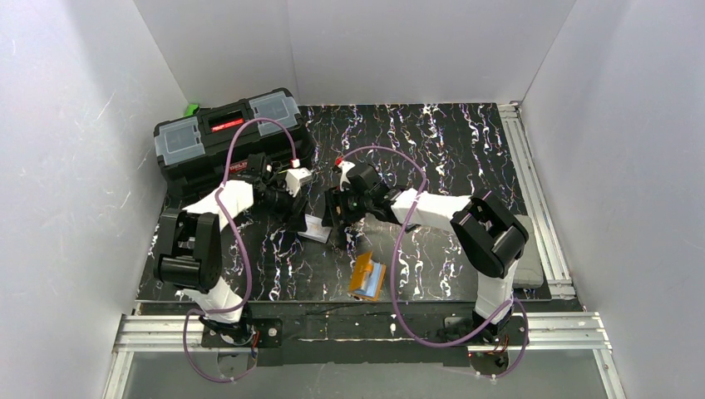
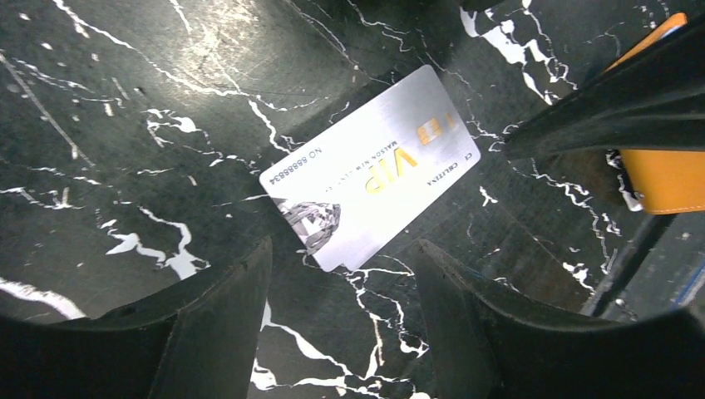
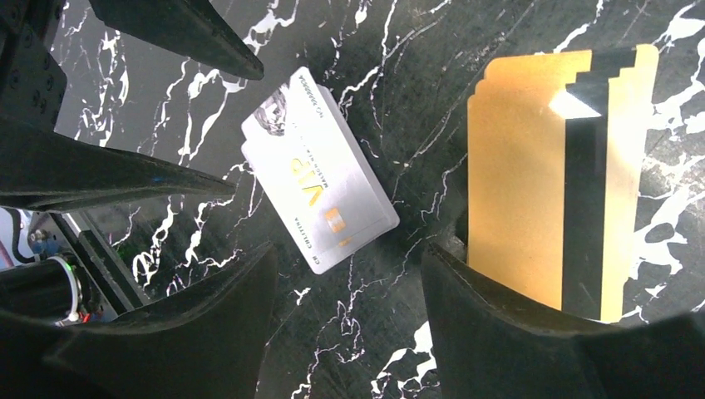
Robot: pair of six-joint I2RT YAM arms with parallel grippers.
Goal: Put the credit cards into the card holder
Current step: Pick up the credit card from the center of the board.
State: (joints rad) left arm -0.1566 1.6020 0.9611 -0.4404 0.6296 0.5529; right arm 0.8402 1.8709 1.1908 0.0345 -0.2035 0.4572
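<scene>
A pale white credit card (image 2: 374,166) printed "VIP" lies flat on the black marbled table (image 1: 465,150). In the right wrist view the white card (image 3: 320,170) shows a second white edge just under it. A fanned stack of orange cards with a dark stripe (image 3: 549,183) lies beside it. My left gripper (image 2: 341,258) hovers open just short of the white card's corner, holding nothing. My right gripper (image 3: 349,266) faces it from the other side, open and empty, between the white card and the orange stack. The orange card holder (image 1: 367,277) lies open nearer the front edge, its bluish sleeves showing.
A big black toolbox (image 1: 224,137) with clear lid compartments stands at the back left, close behind the left arm. White walls enclose the table on three sides. Aluminium rails (image 1: 532,183) run along the right and front edges. The two grippers' fingers nearly meet over the card.
</scene>
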